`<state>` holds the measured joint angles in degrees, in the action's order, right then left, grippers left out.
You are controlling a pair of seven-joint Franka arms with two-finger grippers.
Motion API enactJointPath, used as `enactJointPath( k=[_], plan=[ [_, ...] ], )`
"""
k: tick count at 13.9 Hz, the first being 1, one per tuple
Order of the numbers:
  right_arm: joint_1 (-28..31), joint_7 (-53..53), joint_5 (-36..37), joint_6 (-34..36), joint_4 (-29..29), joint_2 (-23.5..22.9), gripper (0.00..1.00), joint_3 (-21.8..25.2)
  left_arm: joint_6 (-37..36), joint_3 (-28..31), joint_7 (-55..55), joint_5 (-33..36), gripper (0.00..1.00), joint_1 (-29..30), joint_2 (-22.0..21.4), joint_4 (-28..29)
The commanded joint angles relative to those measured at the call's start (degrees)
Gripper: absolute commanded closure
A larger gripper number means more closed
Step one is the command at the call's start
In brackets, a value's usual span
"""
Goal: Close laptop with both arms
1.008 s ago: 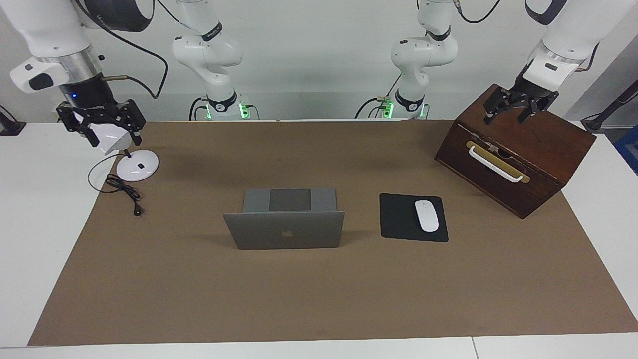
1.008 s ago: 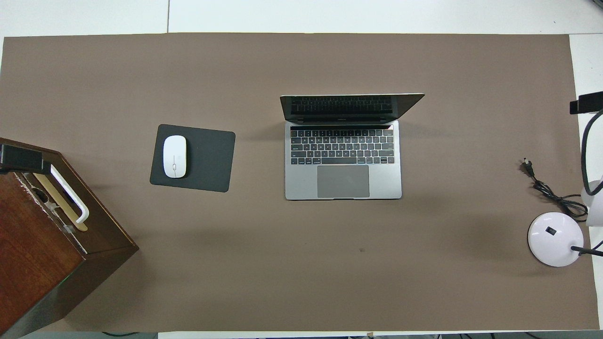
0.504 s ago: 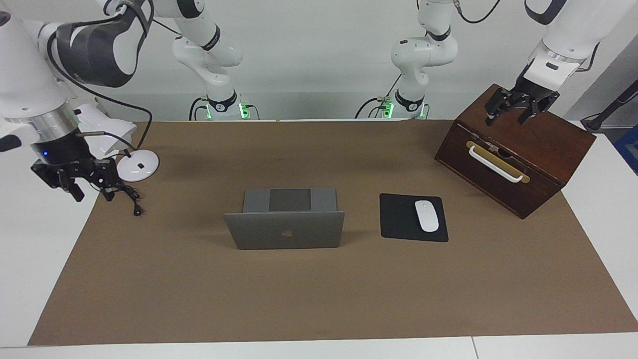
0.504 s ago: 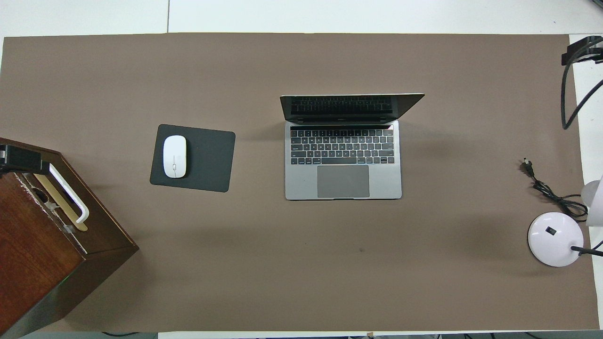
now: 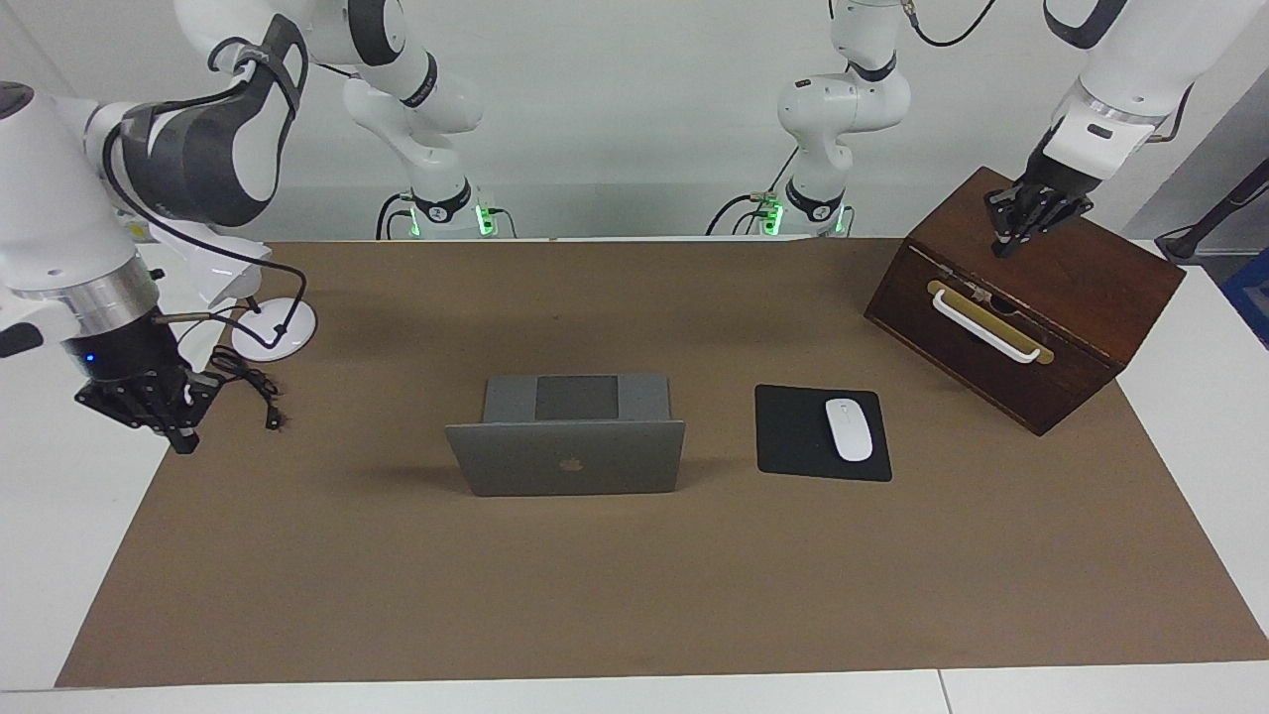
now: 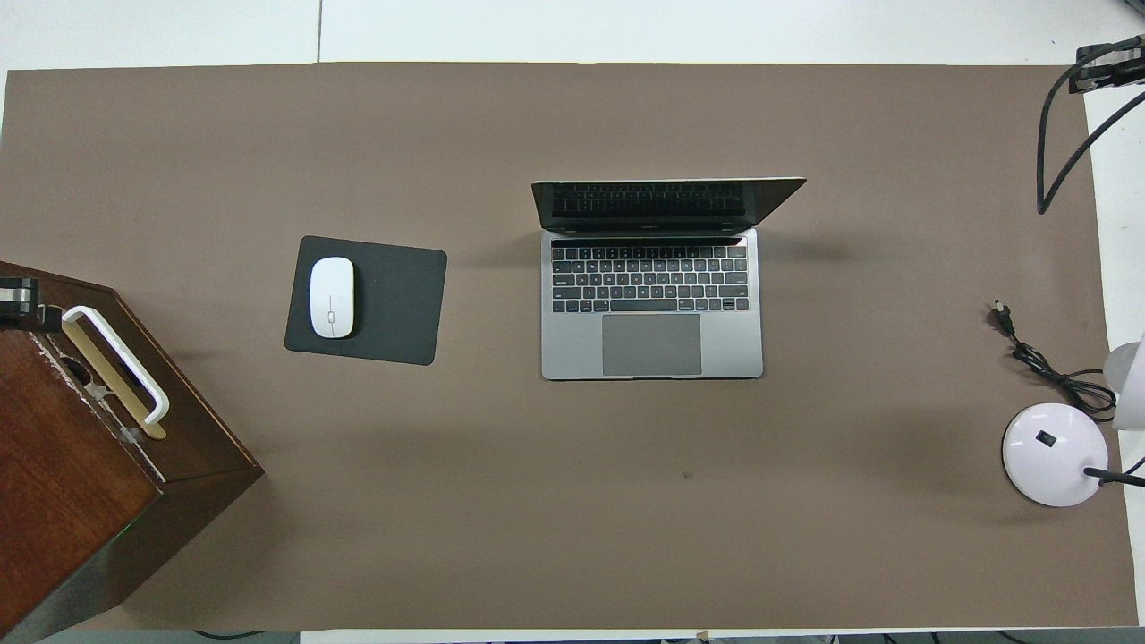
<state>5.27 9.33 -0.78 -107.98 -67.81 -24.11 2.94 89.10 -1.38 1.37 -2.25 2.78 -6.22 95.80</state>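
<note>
Silver laptop [image 5: 567,448] sits mid-table, lid still up and hinge running across from one arm's end to the other; mouse pad [image 5: 819,433] beside it toward the left arm's end. Right claw [image 5: 149,407], tips together, hangs over the mat edge; left claw [image 5: 1026,213], tips together, over the wooden box [image 5: 1031,307]. Both well apart from laptop, right looks somewhat nearer
</note>
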Motion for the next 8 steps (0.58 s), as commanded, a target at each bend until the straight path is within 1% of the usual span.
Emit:
enactJointPath(
  k=[1, 3, 4, 7, 8],
  plan=[
    [0.4, 1.1, 1.5, -1.4, 2.0, -1.6, 1.00, -0.4, 2.1, -0.3, -1.8, -2.4, 1.00, -0.1, -0.7, 1.4],
    [0.4, 1.4, 3.3, -3.0, 2.0, -1.9, 1.00, -0.6, 3.0, -0.6, -1.7, -3.5, 1.00, -0.5, -0.7, 1.7],
    [0.3, 1.5, 3.5, -3.1, 1.9, -1.9, 1.00, -0.6, 3.9, -0.6, -1.6, -3.6, 1.00, -2.1, -0.8, 2.3],
    [0.2, 1.5, 3.5, -4.1, 3.0, -3.3, 1.00, -0.6, 14.0, -0.6, -1.7, -7.7, 1.00, -6.3, -3.2, 9.1],
    [0.2, 1.5, 3.5, -4.0, 5.0, -4.5, 1.00, -0.6, 17.5, -0.6, -1.7, -9.1, 1.00, -7.5, -4.1, 11.7]
  ],
)
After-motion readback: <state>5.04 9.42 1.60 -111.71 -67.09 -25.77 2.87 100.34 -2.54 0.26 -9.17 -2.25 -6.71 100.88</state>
